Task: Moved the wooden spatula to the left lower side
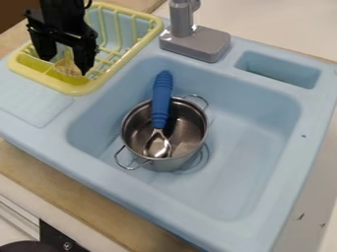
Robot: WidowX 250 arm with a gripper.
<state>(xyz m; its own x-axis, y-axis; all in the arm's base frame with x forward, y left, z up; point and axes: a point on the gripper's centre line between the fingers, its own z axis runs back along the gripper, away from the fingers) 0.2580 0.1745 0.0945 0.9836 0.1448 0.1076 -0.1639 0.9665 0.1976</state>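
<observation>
The gripper (pixel 65 66) hangs over the lower end of the rack (pixel 76 92), jaws spread apart. Between them is the spatula (pixel 68 68), near the rack's lower edge. A spoon (pixel 162 101) leans in the pot (pixel 172 165) in the sink (pixel 260 101).

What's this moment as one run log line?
gripper: over yellow rack, fingers apart | wooden utensil: between fingers, contact unclear | pot: in sink | blue-handled spoon: leaning in pot

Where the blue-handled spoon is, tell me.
In the camera view, the spoon sits in the metal pot in the left part of the sink, handle toward the faucet.
</observation>
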